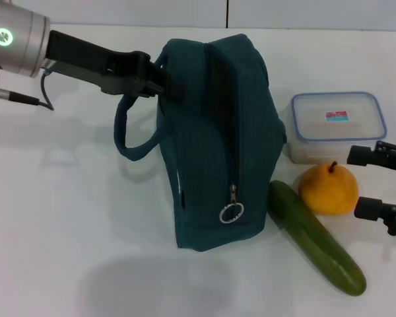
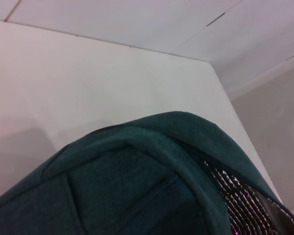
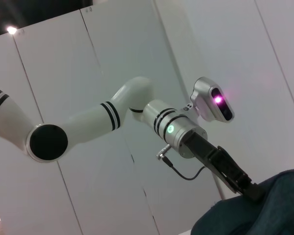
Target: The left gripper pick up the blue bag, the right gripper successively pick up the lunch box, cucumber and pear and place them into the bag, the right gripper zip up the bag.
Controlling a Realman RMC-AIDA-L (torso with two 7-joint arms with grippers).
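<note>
Left gripper (image 1: 160, 84): closing on the fabric at the upper side of the blue bag (image 1: 218, 145).
Blue bag: upright on the white worktop (image 1: 66, 218), zipper open.
Right gripper (image 1: 375, 183): fingers apart, beside the pear (image 1: 329, 189).
Lunch box (image 1: 338, 123): behind the pear.
Cucumber (image 1: 315, 236): touching the bag's base.

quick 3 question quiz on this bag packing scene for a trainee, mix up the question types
1. True or false: the pear is already inside the blue bag.
2. What does the left gripper grip? A) the cucumber B) the bag's side fabric C) the lunch box
3. Fill in: the right gripper is open beside the ____.

Key: 1 false, it sits on the table. 2 B. 3 pear.
</note>
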